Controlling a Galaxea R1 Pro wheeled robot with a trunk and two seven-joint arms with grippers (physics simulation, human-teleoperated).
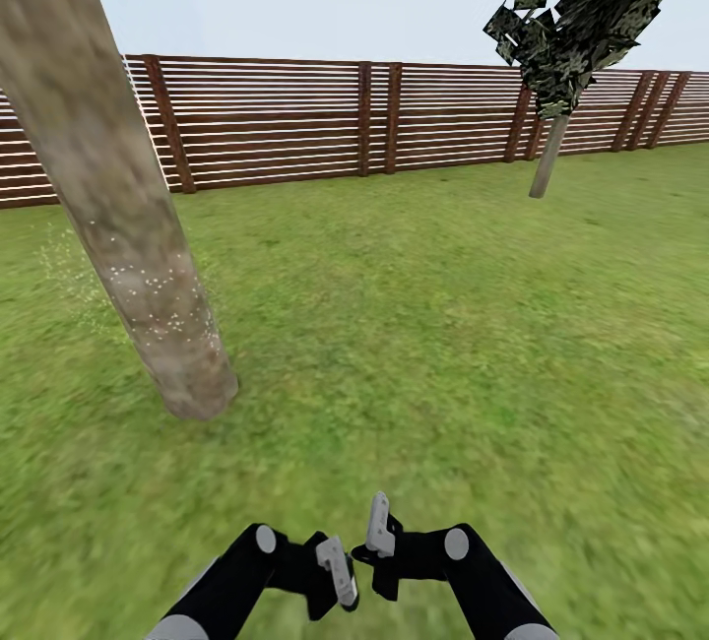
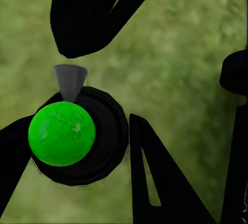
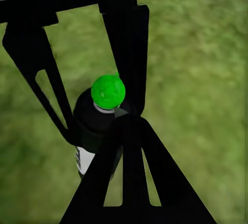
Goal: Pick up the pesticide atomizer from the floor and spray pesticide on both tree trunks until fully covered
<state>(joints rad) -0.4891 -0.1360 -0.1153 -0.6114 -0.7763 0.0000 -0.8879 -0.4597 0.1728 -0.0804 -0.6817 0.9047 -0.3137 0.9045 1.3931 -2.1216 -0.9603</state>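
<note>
A fenced garden lawn (image 1: 414, 325); the near tree trunk (image 1: 118, 217) already bears pesticide specks (image 1: 158, 300); a second tree (image 1: 547, 158) stands well beyond it — likely next. The left gripper (image 3: 98, 126) clamps the pesticide atomizer (image 3: 101, 118); right gripper (image 1: 335, 576) — shut, empty.

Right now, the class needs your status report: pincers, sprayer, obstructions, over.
Left pincer shut on dark round-bodied atomizer with bright green cap. Right pincer looks shut, empty, beside it. Thick mottled grey-brown trunk ahead-left, white specks low down. Nothing blocking.
</note>
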